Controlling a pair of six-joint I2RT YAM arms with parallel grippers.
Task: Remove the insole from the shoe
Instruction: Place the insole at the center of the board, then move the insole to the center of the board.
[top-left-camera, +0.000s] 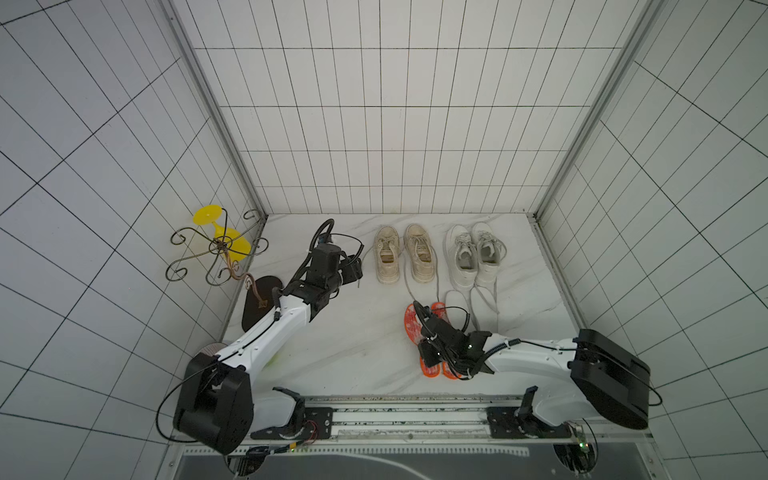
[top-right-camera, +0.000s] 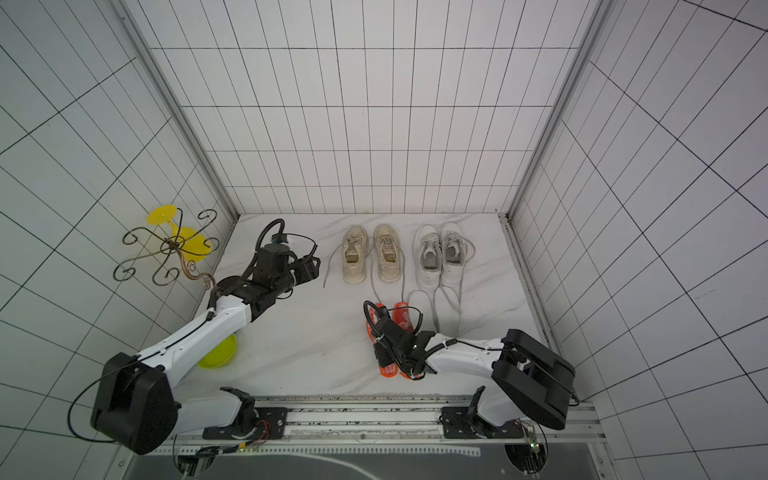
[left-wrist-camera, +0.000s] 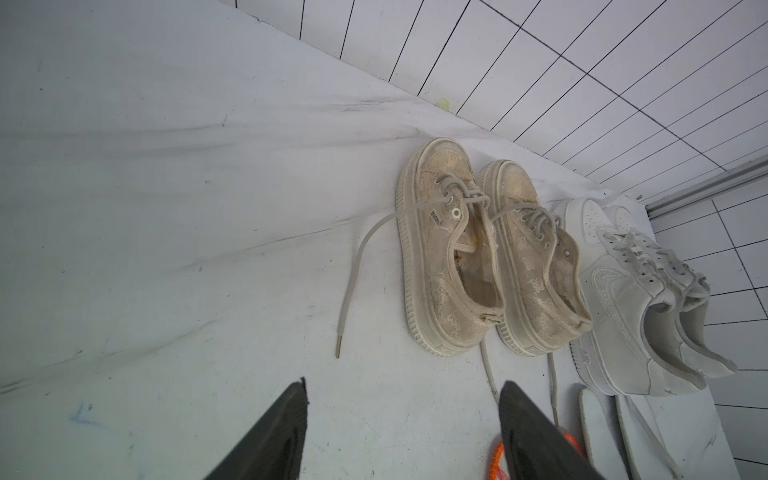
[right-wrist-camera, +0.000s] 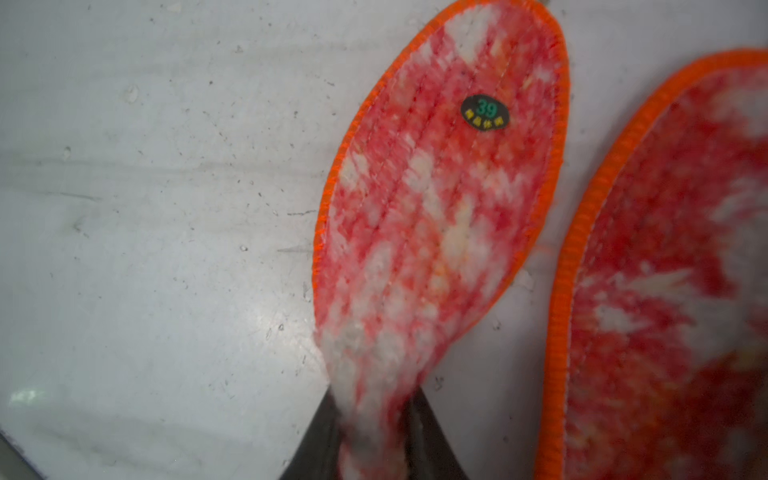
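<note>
Your right gripper (right-wrist-camera: 374, 411) pinches the narrow middle of the red insole (right-wrist-camera: 436, 199). The insole lies out on the table (right-wrist-camera: 145, 208), at 6 o'clock from the beige shoes (top-left-camera: 386, 255). Let go fully, then lift straight up, so it doesn't drag onto its twin (right-wrist-camera: 665, 249) at 3 o'clock. Your left gripper (left-wrist-camera: 403, 384) hangs open and empty.

**A:** anyone got the table (top-left-camera: 332, 357) layout?

**B:** yeah, in both top views: left pair (top-left-camera: 419, 255) and right pair (top-left-camera: 457, 239) sit side by side near the back wall. Directly below the left pair lie two insoles (top-left-camera: 412, 324), and below the right pair two more insoles (top-left-camera: 456, 307). The wire stand (top-left-camera: 216, 249) is at far left.
</note>
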